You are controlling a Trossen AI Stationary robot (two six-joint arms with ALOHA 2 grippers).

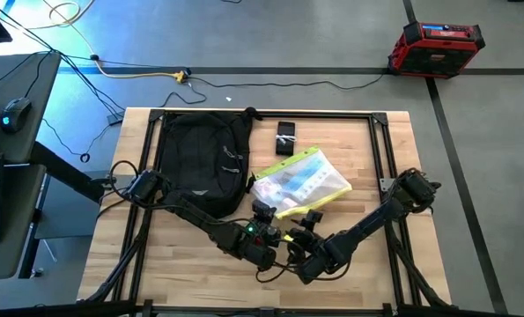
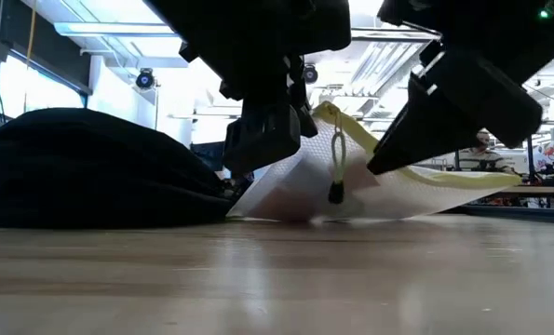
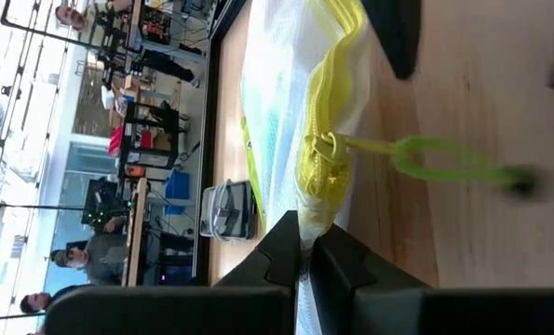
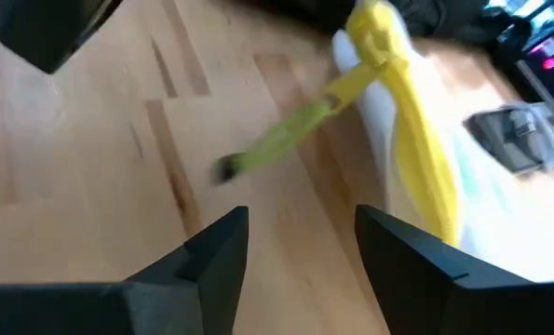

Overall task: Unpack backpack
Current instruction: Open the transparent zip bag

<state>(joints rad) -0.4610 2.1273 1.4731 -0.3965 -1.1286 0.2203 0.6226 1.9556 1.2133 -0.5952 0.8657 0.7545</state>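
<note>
The worktop (image 1: 200, 273) was pale wood planking framed by a black metal rail, standing on a grey floor crossed by dark lines. The backpack (image 1: 202, 163) lay flat toward the far left corner, its straps at the far edge. Beside it, near the middle, lay a clear pouch (image 1: 301, 182) with a yellow zipper edge, and a small black object (image 1: 285, 137) sat by the far edge.

The left hand (image 1: 263, 211) was pressed together on the pouch's yellow zipper edge at its near corner, lifting that corner off the wood. The right hand (image 1: 306, 222) hovered just beside it, fingers (image 4: 216, 251) spread, near the yellow pull cord (image 4: 290, 135).

On the floor beyond the far right corner stood a red and black case (image 1: 435, 48); cables trailed at far left beside a desk (image 1: 6, 132). The low view showed bright ceiling lights in the room behind.
</note>
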